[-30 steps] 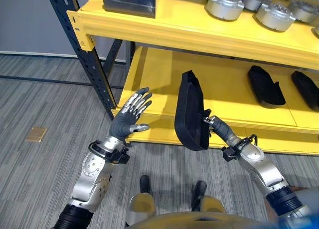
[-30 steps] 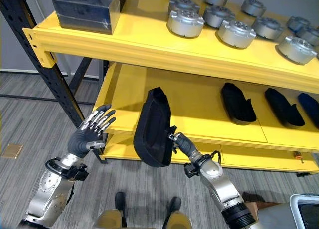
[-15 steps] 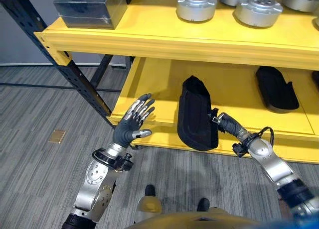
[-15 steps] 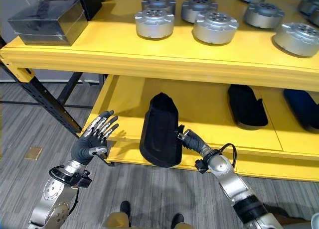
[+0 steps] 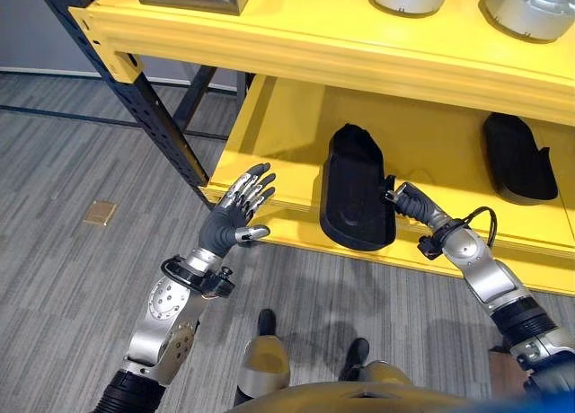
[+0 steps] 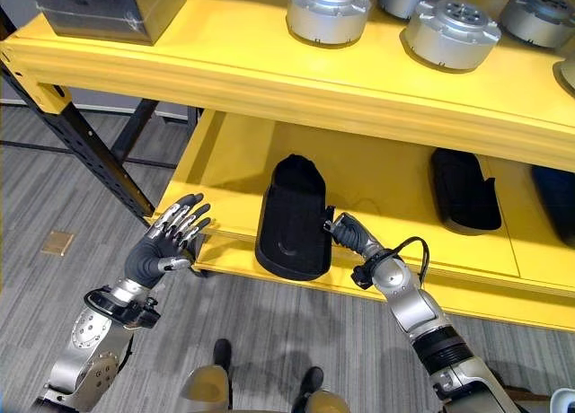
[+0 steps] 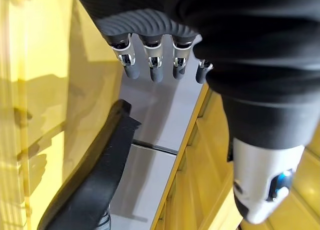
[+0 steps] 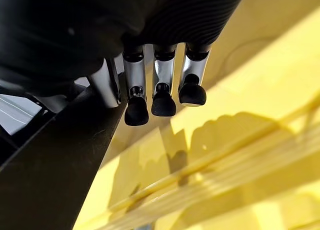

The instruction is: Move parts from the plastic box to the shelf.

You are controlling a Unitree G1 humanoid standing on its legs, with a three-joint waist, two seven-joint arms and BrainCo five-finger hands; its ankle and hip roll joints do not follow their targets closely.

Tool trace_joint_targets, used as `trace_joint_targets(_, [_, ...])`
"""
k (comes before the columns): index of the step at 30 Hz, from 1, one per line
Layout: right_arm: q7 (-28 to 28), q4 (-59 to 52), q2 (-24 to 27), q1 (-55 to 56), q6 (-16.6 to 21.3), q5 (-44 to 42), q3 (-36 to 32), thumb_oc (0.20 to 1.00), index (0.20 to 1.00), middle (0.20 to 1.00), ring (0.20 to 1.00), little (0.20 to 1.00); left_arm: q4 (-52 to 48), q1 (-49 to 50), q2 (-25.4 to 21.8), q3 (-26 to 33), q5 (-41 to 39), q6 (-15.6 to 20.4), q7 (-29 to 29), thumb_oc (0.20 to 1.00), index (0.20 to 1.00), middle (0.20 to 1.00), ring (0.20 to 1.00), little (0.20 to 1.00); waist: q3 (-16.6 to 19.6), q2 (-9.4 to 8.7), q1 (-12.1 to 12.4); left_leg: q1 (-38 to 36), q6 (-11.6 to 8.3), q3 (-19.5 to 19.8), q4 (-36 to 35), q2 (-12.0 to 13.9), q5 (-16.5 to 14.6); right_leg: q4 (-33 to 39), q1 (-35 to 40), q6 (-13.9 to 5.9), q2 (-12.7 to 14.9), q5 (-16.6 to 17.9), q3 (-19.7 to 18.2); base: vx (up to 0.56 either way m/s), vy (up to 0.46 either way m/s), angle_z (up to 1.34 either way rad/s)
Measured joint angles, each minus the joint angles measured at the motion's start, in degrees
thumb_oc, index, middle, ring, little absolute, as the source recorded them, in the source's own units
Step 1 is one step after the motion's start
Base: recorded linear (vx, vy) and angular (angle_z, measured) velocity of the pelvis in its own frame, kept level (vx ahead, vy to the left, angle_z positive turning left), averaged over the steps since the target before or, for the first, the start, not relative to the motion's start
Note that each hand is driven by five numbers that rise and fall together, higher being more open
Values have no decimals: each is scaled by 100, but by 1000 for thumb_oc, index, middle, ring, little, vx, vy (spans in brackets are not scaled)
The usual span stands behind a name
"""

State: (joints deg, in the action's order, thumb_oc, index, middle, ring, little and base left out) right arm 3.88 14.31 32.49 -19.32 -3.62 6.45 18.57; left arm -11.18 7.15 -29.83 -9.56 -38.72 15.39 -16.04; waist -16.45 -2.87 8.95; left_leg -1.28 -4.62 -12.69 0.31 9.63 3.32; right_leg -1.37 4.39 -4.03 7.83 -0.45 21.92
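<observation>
Placing step: the right hand (image 6: 346, 233) is pinching the rim of the long black moulded plastic part (image 6: 292, 218), which is held in the air above the front edge of the lower yellow metal shelf (image 6: 229, 166). Next it probably needs lowering, letting go and withdrawing. The left hand (image 5: 232, 218) is hovering beside the shelf edge, fingers spread, holding nothing.

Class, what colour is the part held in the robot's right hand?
Black part, pinched by the right hand; clearest in the right eye view.

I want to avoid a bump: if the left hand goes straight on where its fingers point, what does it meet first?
Probably the front edge of the lower yellow shelf: the open left hand points up toward it, left of the black part. Depth is unclear.
</observation>
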Motion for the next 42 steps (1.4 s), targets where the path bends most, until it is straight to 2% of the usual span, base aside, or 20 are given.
trace_joint_targets(5, [-19, 144, 23, -303, -48, -4, -8, 200, 200, 200, 200, 200, 6, -122, -33, 78, -2, -7, 15, 1000, 1000, 1000, 1000, 1000, -25, -26, -9, -80, -66, -33, 123, 105, -62, -147, 35, 91, -101, -118, -73, 66, -166, -7])
trace_joint_targets(8, [61, 146, 21, -315, -179, -59, -9, 200, 200, 200, 200, 200, 92, -131, 0, 81, -7, -7, 26, 1000, 1000, 1000, 1000, 1000, -64, 46, -23, -168, -43, -136, 223, 145, -97, -198, 156, 102, -114, -209, -75, 118, -68, 0])
trace_joint_targets(10, [118, 265, -2, -317, -283, -137, -8, 200, 200, 200, 200, 200, 402, -216, 163, 75, -27, -9, 60, 1000, 1000, 1000, 1000, 1000, -119, 120, -86, 13, -96, -247, 824, 186, -195, -429, 210, 114, -52, -430, -68, 17, 12, 24])
trace_joint_targets(11, [164, 299, -1, -316, -335, -178, -9, 200, 200, 200, 200, 200, 616, -312, 218, 70, -41, -15, 72, 1000, 1000, 1000, 1000, 1000, -123, 116, -148, 300, -95, -485, 1309, 243, -187, -476, 175, 139, 32, -473, -17, 109, 124, 40])
trace_joint_targets(12, [189, 281, -6, -301, -357, -183, -13, 200, 200, 200, 200, 200, 764, -334, 261, 71, -67, -12, 76, 1000, 1000, 1000, 1000, 1000, -123, 166, -205, 445, -79, -659, 1505, 346, -216, -476, 201, 157, 46, -488, 51, 150, 137, 38])
trace_joint_targets(13, [180, 248, -19, -257, -356, -182, -19, 200, 200, 200, 200, 200, 913, -335, 357, 74, -67, -5, 22, 1000, 1000, 1000, 1000, 1000, -118, 264, -222, 479, -104, -779, 1440, 398, -290, -448, 228, 160, 18, -486, 76, 157, 266, 19])
trace_joint_targets(14, [172, 224, -44, -180, -362, -185, 30, 200, 200, 200, 200, 200, 1045, -335, 487, 6, -59, -5, -30, 1000, 1000, 1000, 1000, 1000, -65, 386, -263, 299, -96, -763, 597, 342, -254, -442, 174, 161, -2, -470, 77, 105, 305, 6])
trace_joint_targets(15, [162, 212, -37, -167, -360, -183, 17, 200, 200, 200, 200, 200, 1001, -337, 495, -11, -47, 1, -52, 1000, 1000, 1000, 1000, 1000, -47, 416, -324, 226, -7, -776, 425, 351, 56, -505, 94, 143, -11, -450, 35, 153, 445, -42])
trace_joint_targets(16, [103, 85, -121, 17, -361, -188, 32, 200, 200, 200, 200, 200, 912, -330, 476, -19, 10, 16, -33, 1000, 1000, 1000, 1000, 1000, -59, 278, -181, 171, 140, -482, 410, 168, 65, -648, -51, 78, 89, -448, -218, 123, 314, -60])
trace_joint_targets(18, [93, -209, -201, 369, -367, -366, 26, 200, 200, 200, 200, 200, 902, -367, 410, 8, 15, 11, -12, 1000, 1000, 1000, 1000, 1000, -42, 110, -270, 1, 186, -693, 338, -14, -42, -579, 39, -43, 261, -354, -251, 131, 275, -46])
trace_joint_targets(20, [82, -292, -250, 555, -357, -410, 18, 200, 200, 200, 200, 200, 902, -398, 356, 0, 13, 27, -7, 1000, 1000, 1000, 1000, 1000, -9, 47, -331, -202, 225, -735, 185, -188, -78, -378, 239, -122, 346, -265, -262, 92, 135, -6])
trace_joint_targets(22, [65, -338, -263, 592, -338, -400, 15, 200, 200, 200, 200, 200, 892, -402, 308, 10, -5, 61, -7, 1000, 1000, 1000, 1000, 1000, 42, -34, -310, -232, 223, -737, 143, -242, -97, -181, 341, -178, 342, -185, -257, 82, 90, 2])
trace_joint_targets(28, [35, -383, -279, 573, -313, -390, -9, 200, 200, 200, 200, 200, 890, -308, 313, 13, -66, 29, -42, 1000, 1000, 1000, 1000, 1000, 163, -152, -183, -287, 208, -710, 28, -265, -72, -20, 411, -172, 306, -121, -234, 33, 33, 1])
trace_joint_targets(32, [46, -383, -282, 574, -315, -390, -10, 200, 200, 200, 200, 200, 802, -131, 313, 86, -50, -6, -142, 1000, 1000, 1000, 1000, 1000, 220, -221, -180, -286, 203, -711, -5, -270, -69, 69, 413, -174, 289, -88, -238, 36, 81, -1])
trace_joint_targets(39, [74, -538, -275, 574, -389, -393, -16, 200, 200, 200, 200, 200, 768, -114, 291, 76, 6, 0, -241, 1000, 1000, 1000, 1000, 1000, 236, -235, -194, -282, 220, -737, -3, -304, -83, 66, 382, -171, 313, -28, -272, 18, 155, -3])
trace_joint_targets(40, [79, -623, -276, 573, -395, -406, -25, 200, 200, 200, 200, 200, 768, -120, 260, 60, 6, -1, -242, 1000, 1000, 1000, 1000, 1000, 239, -241, -206, -278, 239, -737, 3, -300, -112, -40, 356, -152, 316, -8, -278, 109, -55, -4])
trace_joint_targets(42, [117, -635, -274, 627, -420, -413, -72, 200, 200, 200, 200, 200, 788, -143, 233, 19, 10, -22, -253, 1000, 1000, 1000, 1000, 1000, 248, -214, -248, -306, 249, -464, -28, -205, -233, -1057, -131, -166, 392, -14, -488, 91, -352, -4])
